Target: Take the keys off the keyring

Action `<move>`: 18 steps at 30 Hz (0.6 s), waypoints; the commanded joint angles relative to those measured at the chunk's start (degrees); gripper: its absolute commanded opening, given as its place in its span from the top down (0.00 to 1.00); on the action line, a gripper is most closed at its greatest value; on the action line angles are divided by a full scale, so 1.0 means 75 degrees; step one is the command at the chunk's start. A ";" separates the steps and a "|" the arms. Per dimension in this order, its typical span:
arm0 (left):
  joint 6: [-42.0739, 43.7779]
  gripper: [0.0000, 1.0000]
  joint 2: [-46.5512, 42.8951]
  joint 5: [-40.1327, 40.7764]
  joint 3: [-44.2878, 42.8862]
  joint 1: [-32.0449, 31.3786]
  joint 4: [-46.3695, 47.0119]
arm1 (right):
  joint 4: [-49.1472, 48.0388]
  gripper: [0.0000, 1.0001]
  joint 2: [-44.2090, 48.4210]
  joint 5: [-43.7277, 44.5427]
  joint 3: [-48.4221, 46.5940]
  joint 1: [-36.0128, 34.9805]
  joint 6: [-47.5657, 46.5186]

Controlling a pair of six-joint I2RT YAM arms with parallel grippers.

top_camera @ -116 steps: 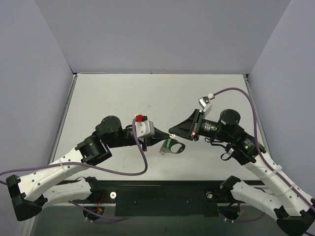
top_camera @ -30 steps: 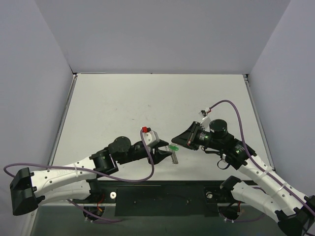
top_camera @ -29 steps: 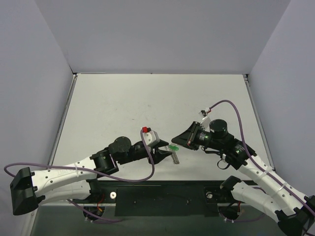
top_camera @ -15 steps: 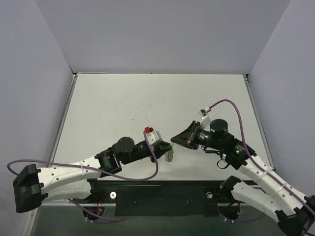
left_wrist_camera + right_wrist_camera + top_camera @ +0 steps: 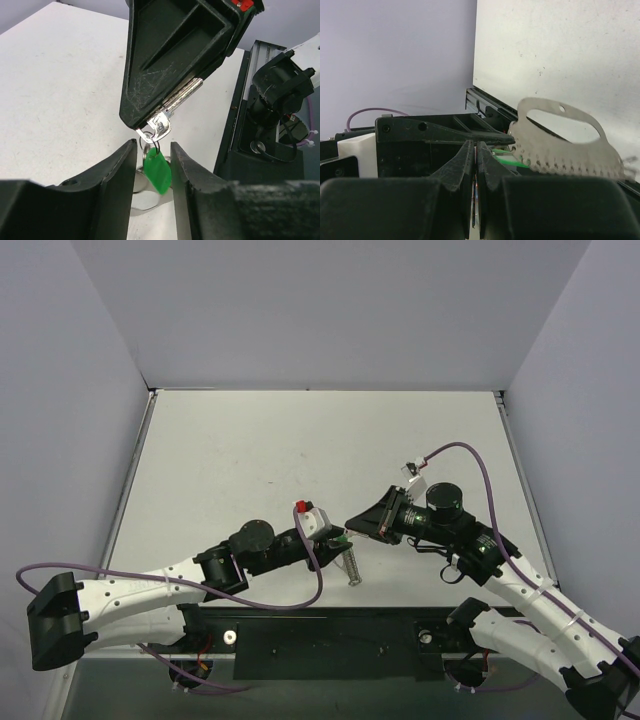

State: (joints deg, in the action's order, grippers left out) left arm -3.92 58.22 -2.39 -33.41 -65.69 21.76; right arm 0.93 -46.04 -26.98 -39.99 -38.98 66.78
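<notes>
My right gripper (image 5: 150, 122) reaches in from above, shut on a silver key (image 5: 176, 102) whose head pokes out at its tip. A thin wire keyring (image 5: 150, 141) hangs from the key's head and carries a green tag (image 5: 158, 169). My left gripper (image 5: 153, 150) is open, one finger on each side of the tag, with a gap on the tag's left. From above, both grippers meet near the table's front edge, the left gripper (image 5: 335, 540) under the right gripper (image 5: 350, 523). In the right wrist view the shut fingers (image 5: 468, 155) hide the key.
A flat silvery toothed plate (image 5: 565, 145) hangs off the bunch beside the green tag (image 5: 510, 152); from above it dangles as a silvery strip (image 5: 352, 568). The black front rail (image 5: 330, 640) and the arm bases lie just in front of the meeting point.
My left arm has moved down until its fingers straddle the green tag under the right gripper's tip, and its jaws have widened. The right gripper has stayed shut and moved down.
</notes>
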 commanded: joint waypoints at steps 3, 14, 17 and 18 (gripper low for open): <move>0.0019 0.58 -0.0016 0.0096 -0.0397 -0.0100 0.0368 | -0.0511 1.00 0.0127 -0.0070 -0.0176 -0.0076 0.0107; 0.0113 0.97 0.0089 0.0506 -0.0456 -0.0288 0.0520 | -0.0592 1.00 0.0069 -0.0047 -0.0153 -0.0181 0.0119; 0.0171 1.00 0.0113 0.0600 -0.0456 -0.0393 0.0497 | -0.0593 1.00 0.0080 -0.0012 -0.0094 -0.0181 0.0119; 0.0172 1.00 0.0078 0.0612 -0.0456 -0.0405 0.0486 | -0.0604 1.00 0.0103 -0.0012 -0.0083 -0.0181 0.0119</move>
State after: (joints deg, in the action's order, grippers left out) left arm -3.18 58.78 0.95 -34.13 -67.53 22.04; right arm 0.40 -46.02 -26.70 -39.99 -39.83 67.40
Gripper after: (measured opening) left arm 0.031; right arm 0.006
